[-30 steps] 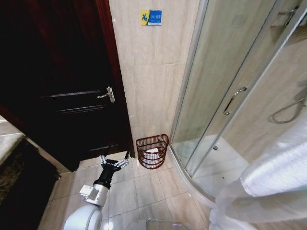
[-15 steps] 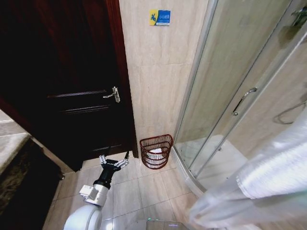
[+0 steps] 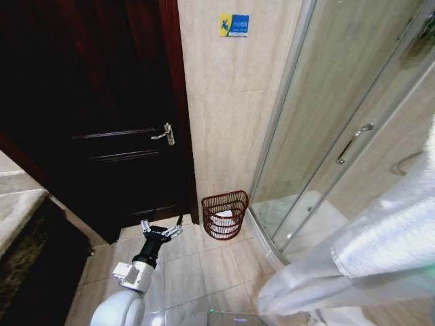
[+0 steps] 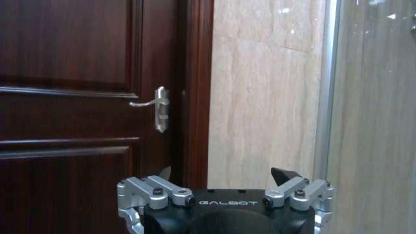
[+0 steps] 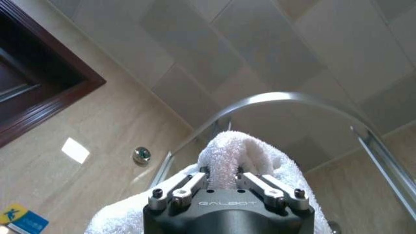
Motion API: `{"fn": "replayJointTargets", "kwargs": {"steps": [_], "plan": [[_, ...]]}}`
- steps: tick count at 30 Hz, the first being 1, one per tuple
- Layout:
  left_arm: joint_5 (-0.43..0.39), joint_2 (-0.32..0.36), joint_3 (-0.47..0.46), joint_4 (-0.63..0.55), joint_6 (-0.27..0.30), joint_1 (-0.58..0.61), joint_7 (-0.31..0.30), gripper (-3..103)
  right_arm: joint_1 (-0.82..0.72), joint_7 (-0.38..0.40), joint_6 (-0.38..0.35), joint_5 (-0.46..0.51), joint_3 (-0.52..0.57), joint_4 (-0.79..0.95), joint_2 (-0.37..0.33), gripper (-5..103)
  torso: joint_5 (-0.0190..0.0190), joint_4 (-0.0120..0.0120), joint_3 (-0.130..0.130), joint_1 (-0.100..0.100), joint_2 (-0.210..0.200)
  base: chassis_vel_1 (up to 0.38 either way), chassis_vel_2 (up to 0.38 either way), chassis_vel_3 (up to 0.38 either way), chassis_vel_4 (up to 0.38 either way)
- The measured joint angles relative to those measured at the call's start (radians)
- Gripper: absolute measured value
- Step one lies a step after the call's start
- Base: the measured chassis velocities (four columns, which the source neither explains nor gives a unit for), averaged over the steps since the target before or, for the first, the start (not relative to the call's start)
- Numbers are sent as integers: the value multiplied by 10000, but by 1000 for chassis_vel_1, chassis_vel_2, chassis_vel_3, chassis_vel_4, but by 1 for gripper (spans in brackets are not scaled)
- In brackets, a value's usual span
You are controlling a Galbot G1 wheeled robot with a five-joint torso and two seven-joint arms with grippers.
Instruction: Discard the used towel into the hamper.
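Your white terry towel [image 5: 256, 156] is pinched in the right gripper [image 5: 223, 176], its fingers clamped on a fold, the arm raised toward the ceiling; the cloth hangs large at the head view's right edge [image 3: 380, 238]. The hamper [image 3: 225, 214], round reddish-brown lattice, sits on the tiled floor against the beige wall, between the dark wooden door [image 3: 102, 136] and the curved glass shower enclosure [image 3: 340, 122]. Your left gripper [image 3: 162, 230] hangs low near the door, fingers spread, holding nothing.
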Motion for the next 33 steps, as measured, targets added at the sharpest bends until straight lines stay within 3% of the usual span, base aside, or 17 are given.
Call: {"fn": "replayJointTargets", "kwargs": {"steps": [19, 28, 33], "plan": [[0, 0, 0, 0, 0, 0, 0, 100, 33, -177, 291, 267, -273, -1, -274, 12, 2, -1, 0, 1, 2, 19, 26, -24, -25], [0, 0, 0, 0, 0, 0, 0, 100, 284, -167, 237, 335, -440, -1, -793, 12, 0, -1, 0, 1, 2, 0, 0, 0, 0], [0, 0, 0, 0, 0, 0, 0, 100, 674, 99, -148, 253, -1231, -1, -1288, 12, 0, 1, 1, 1, 1, 47, 57, 55, 60]]}}
